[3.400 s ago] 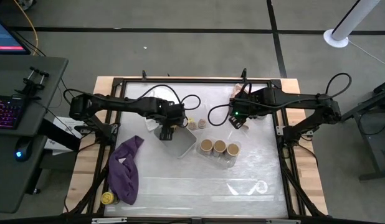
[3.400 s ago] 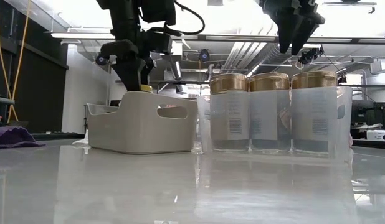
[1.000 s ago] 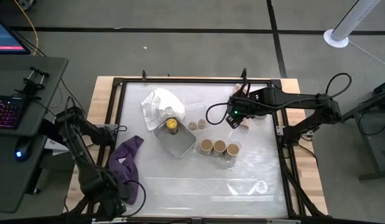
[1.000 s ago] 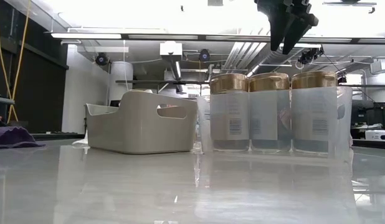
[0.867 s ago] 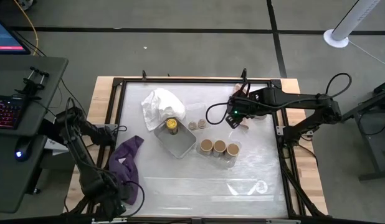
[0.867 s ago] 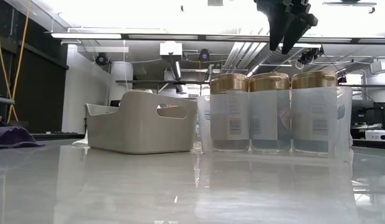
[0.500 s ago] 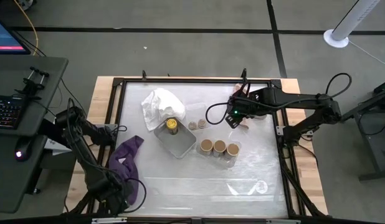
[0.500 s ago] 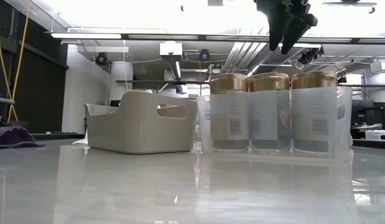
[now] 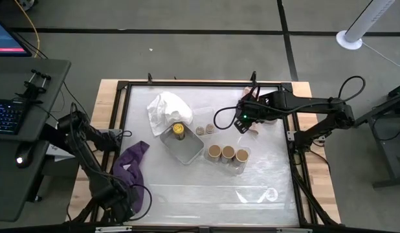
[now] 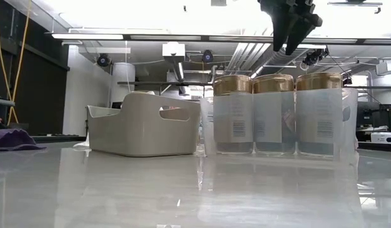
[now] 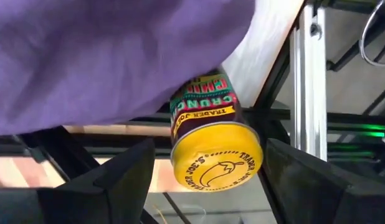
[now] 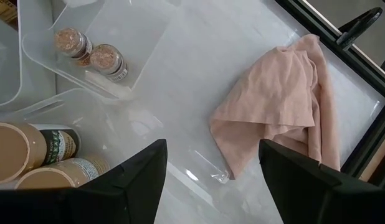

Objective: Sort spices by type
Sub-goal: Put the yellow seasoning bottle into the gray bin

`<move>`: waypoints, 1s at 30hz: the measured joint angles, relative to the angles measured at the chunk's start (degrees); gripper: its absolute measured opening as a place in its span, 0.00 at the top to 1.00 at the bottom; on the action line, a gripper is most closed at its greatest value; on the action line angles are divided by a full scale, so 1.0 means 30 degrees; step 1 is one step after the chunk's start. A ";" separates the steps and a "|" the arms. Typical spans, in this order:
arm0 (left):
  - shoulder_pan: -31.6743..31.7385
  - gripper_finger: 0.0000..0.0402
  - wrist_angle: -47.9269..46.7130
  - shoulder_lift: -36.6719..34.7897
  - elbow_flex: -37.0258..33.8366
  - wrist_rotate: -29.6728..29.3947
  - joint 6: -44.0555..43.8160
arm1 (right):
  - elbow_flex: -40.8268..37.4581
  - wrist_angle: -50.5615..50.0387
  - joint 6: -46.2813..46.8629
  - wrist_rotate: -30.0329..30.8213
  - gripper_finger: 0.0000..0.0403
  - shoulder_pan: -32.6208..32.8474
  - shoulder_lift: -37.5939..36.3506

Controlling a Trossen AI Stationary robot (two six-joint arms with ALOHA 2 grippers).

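A dark jar with a yellow lid [image 11: 216, 163] stands at the table's near-left corner, partly under the purple cloth [image 11: 111, 56]. My left gripper [image 11: 211, 149] is above it and open, one finger on each side, not touching. In the high view that arm [image 9: 119, 202] hides the jar. A second yellow-lidded jar [image 9: 178, 129] stands in the grey tray [image 9: 190, 155]. Three tan-topped jars [image 9: 228, 153] stand in a row in a clear bin. Two tiny brownish jars [image 12: 90, 50] sit in another clear bin. My right gripper [image 9: 245, 123] hovers open, high above the table's far right part.
The purple cloth [image 9: 130, 175] lies along the left side, a white cloth [image 9: 166, 105] beyond the tray, and a pink cloth [image 12: 286, 106] under my right gripper. Black frame rails [image 11: 304, 81] run close beside the corner jar. Bare tabletop stretches along the near edge [image 9: 206, 194].
Over the past few seconds my left arm has swung from the grey tray to the table's near-left corner, leaving a yellow-lidded jar in the tray. In the last second it has only edged slightly nearer the corner. My right arm has stayed hovering in place.
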 joint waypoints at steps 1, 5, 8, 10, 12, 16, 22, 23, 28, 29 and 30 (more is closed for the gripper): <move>0.0001 0.27 0.0127 0.0047 -0.0204 0.0355 -0.0095 | 0.0000 0.0029 0.0000 0.0001 0.38 0.0000 0.0000; 0.0001 0.27 0.0525 0.0140 -0.1397 0.1936 -0.0292 | 0.0000 0.0135 -0.0022 0.0008 0.38 0.0000 0.0000; 0.0026 0.27 0.0703 0.0140 -0.1742 0.1915 -0.0053 | 0.0000 0.0135 -0.0109 0.0047 0.38 0.0000 0.0000; 0.0069 0.27 0.0825 0.0140 -0.1885 0.1910 0.0251 | 0.0000 0.0134 -0.0132 0.0052 0.38 0.0000 0.0000; 0.0066 0.27 0.1252 0.0142 -0.2141 0.1951 0.0392 | 0.0000 0.0128 -0.0138 0.0052 0.38 0.0000 0.0000; -0.0079 0.29 0.1215 0.0162 -0.2471 0.2043 0.0561 | 0.0000 0.0127 -0.0138 0.0043 0.38 0.0000 0.0000; -0.0079 0.44 0.1159 0.0162 -0.2482 0.2083 0.1291 | 0.0000 0.0113 -0.0138 0.0031 0.38 0.0000 0.0000; -0.0079 0.48 0.1154 0.0155 -0.2475 0.2097 0.1303 | 0.0000 0.0113 -0.0138 0.0035 0.38 0.0000 0.0000; 0.0444 0.52 0.1037 -0.0562 -0.2192 0.2848 0.1896 | 0.0000 0.0106 -0.0143 0.0020 0.38 0.0000 0.0000; 0.0655 0.52 0.1049 -0.0928 -0.1904 0.3083 0.2326 | 0.0000 0.0106 -0.0146 0.0008 0.38 0.0000 0.0000; 0.0853 0.52 0.1111 -0.1367 -0.1563 0.3277 0.2860 | 0.0000 0.0106 -0.0139 0.0001 0.38 -0.0001 0.0000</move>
